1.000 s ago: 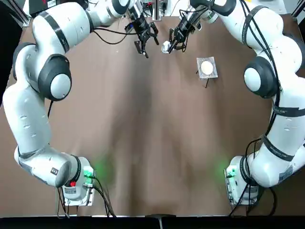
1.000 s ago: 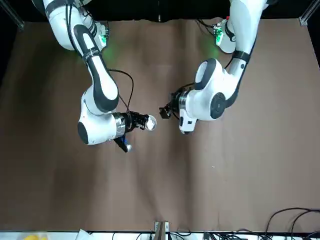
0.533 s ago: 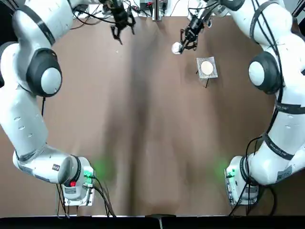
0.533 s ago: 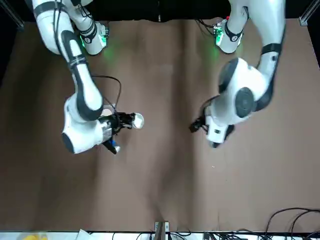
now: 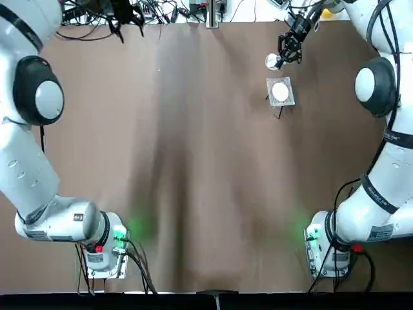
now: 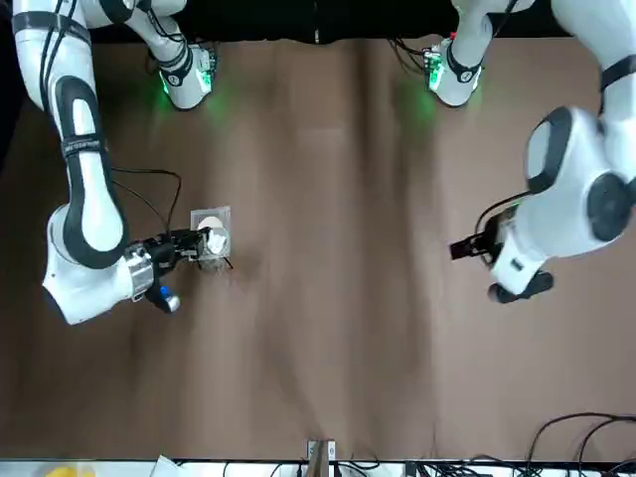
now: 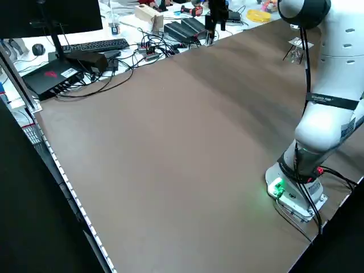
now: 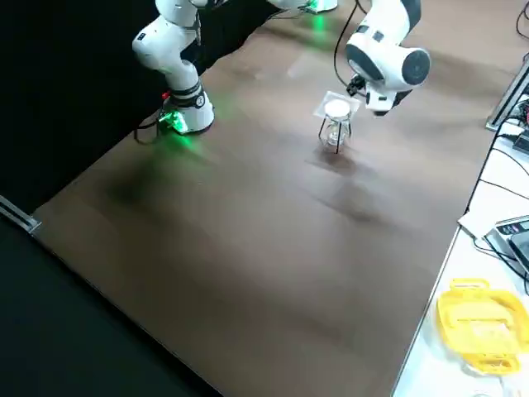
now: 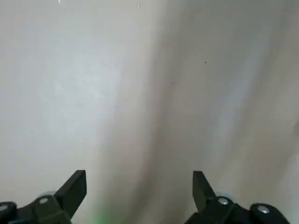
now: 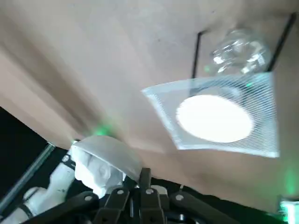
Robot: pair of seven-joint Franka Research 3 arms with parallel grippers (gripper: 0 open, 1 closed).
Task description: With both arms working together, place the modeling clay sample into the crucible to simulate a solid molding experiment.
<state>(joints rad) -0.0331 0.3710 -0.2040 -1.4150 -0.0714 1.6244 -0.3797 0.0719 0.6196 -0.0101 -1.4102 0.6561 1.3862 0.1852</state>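
My right gripper (image 5: 284,51) is shut on the rim of the crucible (image 5: 272,62), a small round white cup held just beyond the far side of the square mesh plate (image 5: 280,92). In the right wrist view the crucible (image 10: 106,155) is seen from the side, and the modeling clay sample (image 10: 91,173), a whitish lump, shows at its mouth. The front view has the crucible (image 6: 214,241) at the plate's (image 6: 207,217) edge. My left gripper (image 5: 124,14) is at the far left edge of the table. It is open, and nothing lies between its fingers (image 9: 74,186).
The plate (image 10: 159,100) stands on thin dark legs with a white round patch in its middle and a glass vessel (image 10: 240,51) beneath it. Cables and electronics (image 7: 142,45) crowd the bench past the far edge. Both arm bases (image 5: 103,248) sit at the near edge.
My right gripper carried the crucible rightward from the far middle to beside the plate. My left gripper drew away leftward along the far edge.
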